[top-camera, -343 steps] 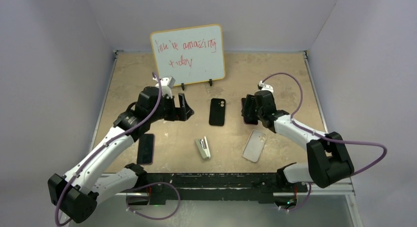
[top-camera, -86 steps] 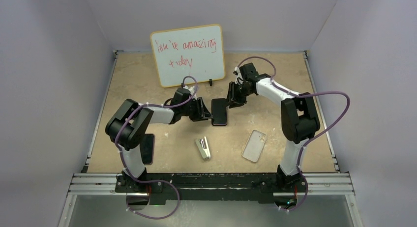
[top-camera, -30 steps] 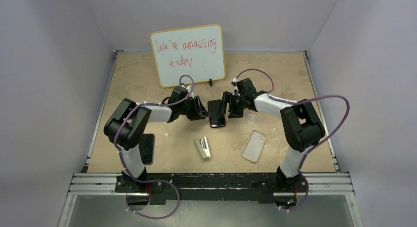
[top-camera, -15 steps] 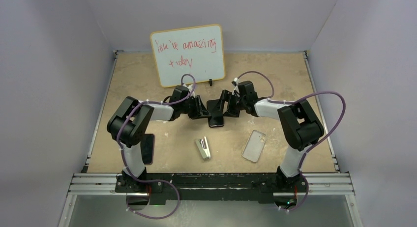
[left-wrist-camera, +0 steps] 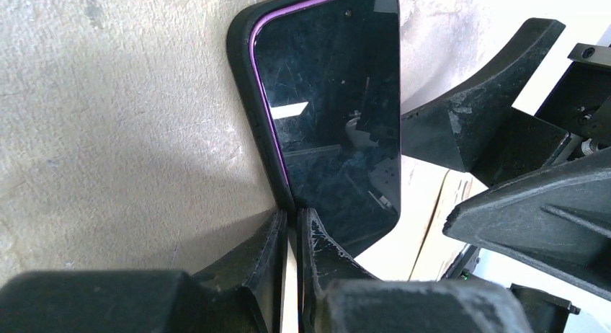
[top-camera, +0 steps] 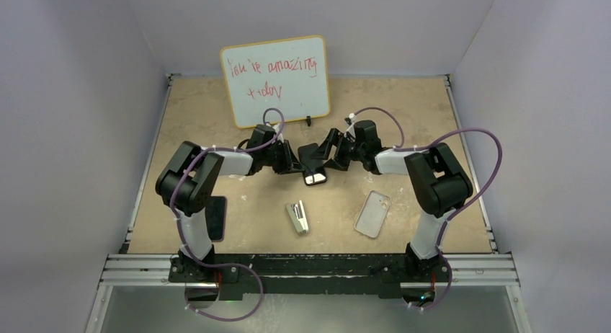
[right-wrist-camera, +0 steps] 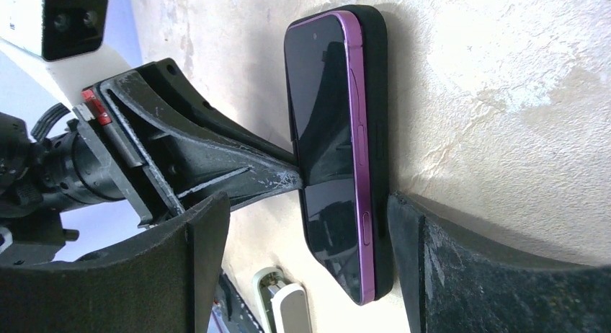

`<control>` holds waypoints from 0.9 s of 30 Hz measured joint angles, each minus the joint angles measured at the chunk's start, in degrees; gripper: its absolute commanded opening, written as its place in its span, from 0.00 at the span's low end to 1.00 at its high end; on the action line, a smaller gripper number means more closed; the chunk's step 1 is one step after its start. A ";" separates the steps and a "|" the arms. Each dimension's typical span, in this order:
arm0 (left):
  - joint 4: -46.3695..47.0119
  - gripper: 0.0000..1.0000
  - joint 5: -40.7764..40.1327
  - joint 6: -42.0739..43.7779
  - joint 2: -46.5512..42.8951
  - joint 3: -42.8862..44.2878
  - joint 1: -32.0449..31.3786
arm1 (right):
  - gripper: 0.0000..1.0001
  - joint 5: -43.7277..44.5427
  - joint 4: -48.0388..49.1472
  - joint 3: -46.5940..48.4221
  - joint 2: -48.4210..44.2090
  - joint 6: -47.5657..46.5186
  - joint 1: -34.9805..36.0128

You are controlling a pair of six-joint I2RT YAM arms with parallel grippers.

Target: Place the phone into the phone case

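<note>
The phone point(top-camera: 313, 166), dark-screened with a purple frame, lies flat on the black phone case on the table between both grippers. My left gripper point(top-camera: 294, 162) is shut on its long edge; in the left wrist view the jaws point(left-wrist-camera: 292, 221) pinch the phone point(left-wrist-camera: 331, 109) near one end. My right gripper point(top-camera: 328, 151) is open and straddles the phone point(right-wrist-camera: 328, 138) from the other side. One finger point(right-wrist-camera: 432, 261) is beside the black case and the other stands off the screen. Another phone case point(top-camera: 373, 213), translucent whitish, lies flat at the front right, away from both grippers.
A small grey stapler point(top-camera: 297, 218) lies in front of the phone, also showing as the stapler point(right-wrist-camera: 284, 304) in the right wrist view. A second dark phone point(top-camera: 214, 218) lies at the front left by the left arm. A whiteboard point(top-camera: 275, 81) stands at the back.
My left gripper has closed onto the phone's edge. The phone still lies flat. The right gripper has moved in leftward round the phone and stayed open.
</note>
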 measured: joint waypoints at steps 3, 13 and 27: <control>-1.53 0.08 -0.57 0.50 -0.33 0.39 0.00 | 0.80 -0.70 4.48 -1.88 0.00 2.25 -0.26; -4.46 0.09 -2.43 1.14 -2.16 -0.04 0.28 | 0.80 -6.23 18.29 -5.31 0.00 7.52 -0.98; -5.16 0.10 -4.22 2.01 -2.95 -0.90 0.44 | 0.64 -12.00 20.50 -5.29 1.33 7.91 1.38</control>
